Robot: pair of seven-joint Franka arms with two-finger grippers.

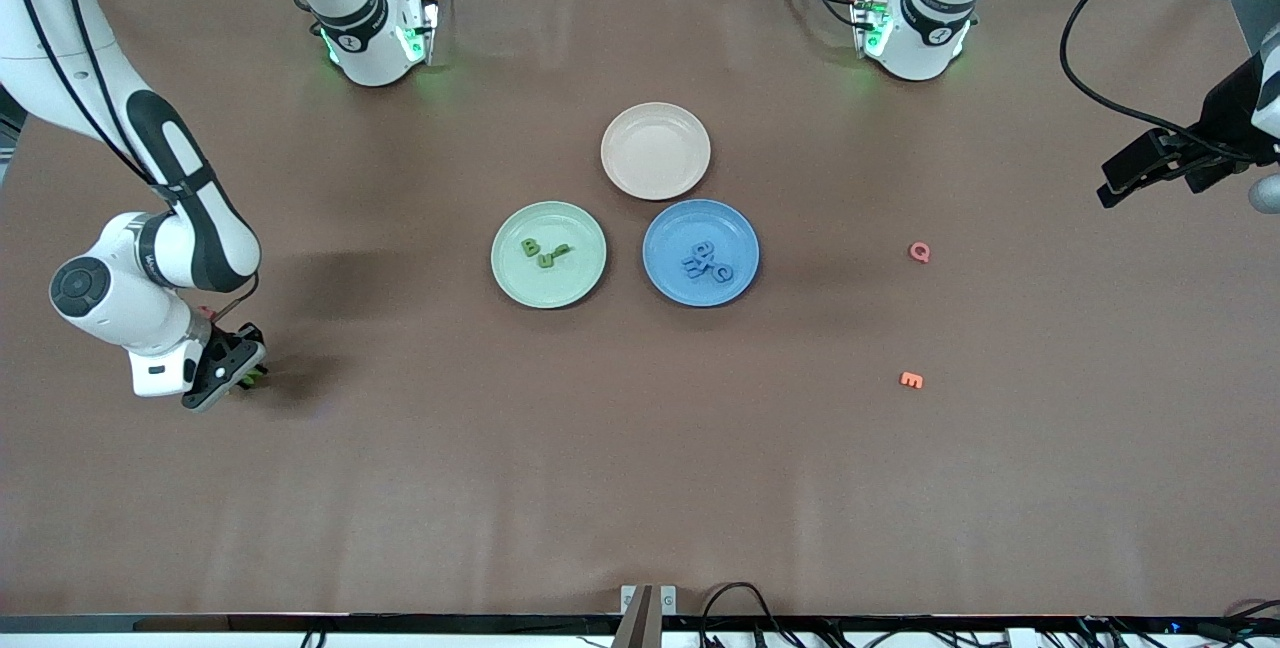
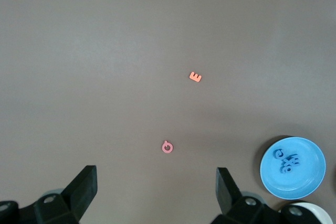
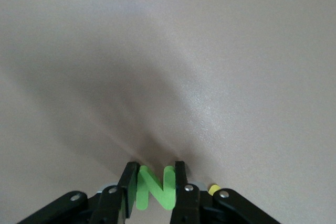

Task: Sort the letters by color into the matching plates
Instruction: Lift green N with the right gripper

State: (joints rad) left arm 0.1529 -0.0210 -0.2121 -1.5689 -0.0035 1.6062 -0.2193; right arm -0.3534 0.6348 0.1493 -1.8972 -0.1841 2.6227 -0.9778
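Green N half-hidden between right claw fingers, lower part cut off.

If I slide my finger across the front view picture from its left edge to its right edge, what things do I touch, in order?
right gripper holding the green N → green plate → beige-pink plate → blue plate → orange E → pink Q → left gripper

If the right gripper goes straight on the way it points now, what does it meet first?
Probably the bare table: the right gripper, shut on the green N, points down at it, nothing between.
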